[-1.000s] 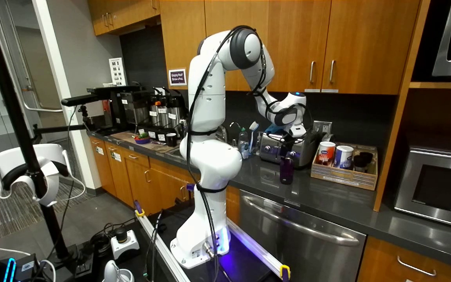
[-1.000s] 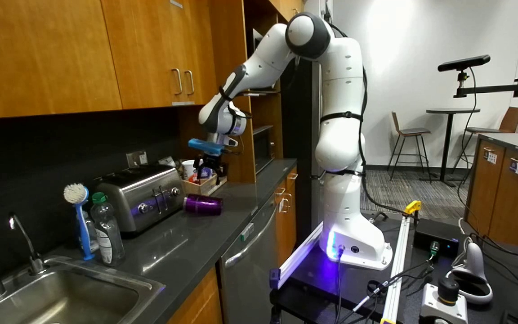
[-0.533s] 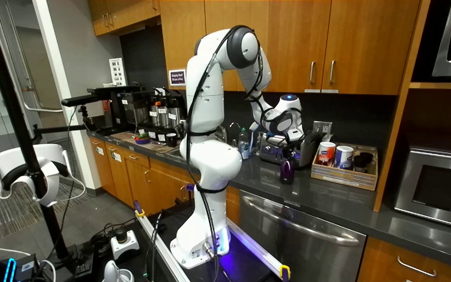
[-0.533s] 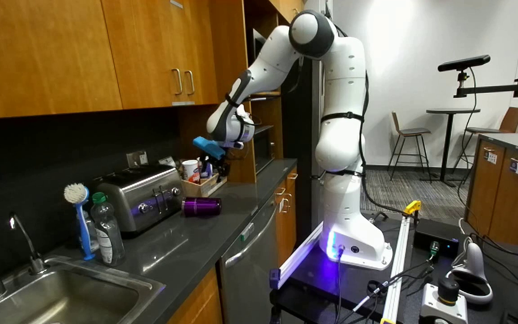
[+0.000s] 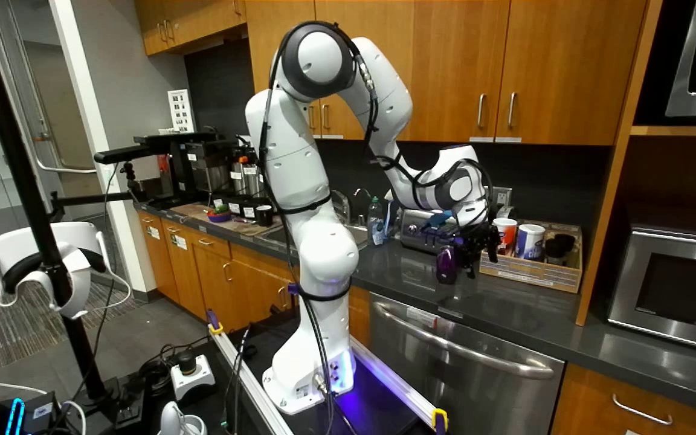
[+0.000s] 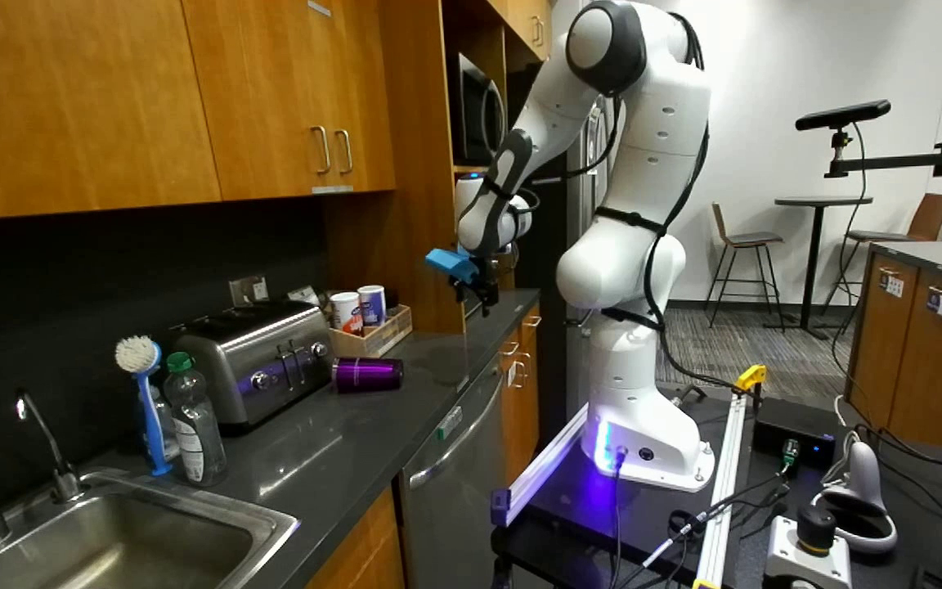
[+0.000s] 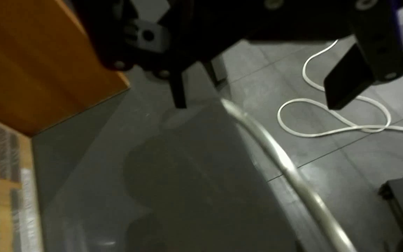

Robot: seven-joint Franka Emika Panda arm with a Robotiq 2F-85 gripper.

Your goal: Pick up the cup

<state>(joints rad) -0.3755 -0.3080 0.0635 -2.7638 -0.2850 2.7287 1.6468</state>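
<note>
Up in the air, the tool (image 7: 259, 96) is hanging with its two black fingers (image 7: 346, 80) wide apart — a big gap is showing between them. In the wrist view, both the dark worktop (image 7: 93, 175) and the grey floor (image 7: 355, 175) are showing behind the fingers. A white cord (image 7: 366, 129) is lying in loops on the floor, and a shiny bar handle (image 7: 287, 162) is running beside the worktop's edge.

The purple tumbler (image 6: 367, 375) is lying on its side on the worktop, just beside the silver toaster (image 6: 254, 364). Whether the two are touching, I cannot tell. In an exterior view, a clear space is showing between the tool and the tumbler, and the tool is hanging higher up.

Near the tumbler, a light brown box (image 5: 526, 275) is sitting on the worktop — a red-and-white canister (image 6: 347, 315) and a blue-and-white canister (image 6: 372, 307) are standing inside it. Near the sink (image 6: 275, 528), a clear bottle with a green cap (image 6: 195, 425) is standing just beside a blue brush (image 6: 154, 413), and the brush is holding its white bristles up. A silver tap (image 6: 68, 484) is rising at the back of the sink. Under the worktop, a steel dishwasher (image 5: 451, 386) is standing, and past the tall wood panel (image 5: 612, 199) a microwave (image 5: 680, 290) is sitting. The white robot arm (image 5: 327, 251) is glowing blue at its foot.
</note>
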